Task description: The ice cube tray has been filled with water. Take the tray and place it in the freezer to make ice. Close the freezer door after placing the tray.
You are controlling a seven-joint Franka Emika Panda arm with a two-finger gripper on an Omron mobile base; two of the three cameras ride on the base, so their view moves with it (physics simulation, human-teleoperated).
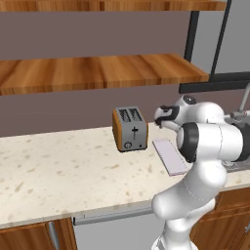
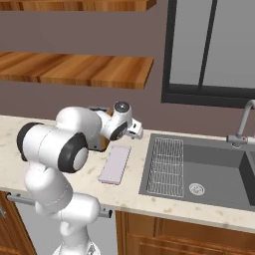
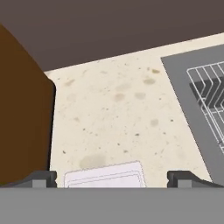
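Left base view: on the speckled cream tabletop, one flat pale lavender ice cube tray lies just beside one orange-sided steel toaster.
Right base view: white gripper hovers above the tray's far end; one grey sink sits beside.
Hand view: fingers spread wide, empty; tray below.
Advice: descend centred, keep it level.

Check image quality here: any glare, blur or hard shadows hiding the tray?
Left base view: even flat light, sharp, no glare; the arm covers only part of the tray's right edge. Right base view: equally sharp, tray fully visible beside the sink. Hand view: soft but readable; tray cut off at the bottom, toaster a dark brown mass at left.
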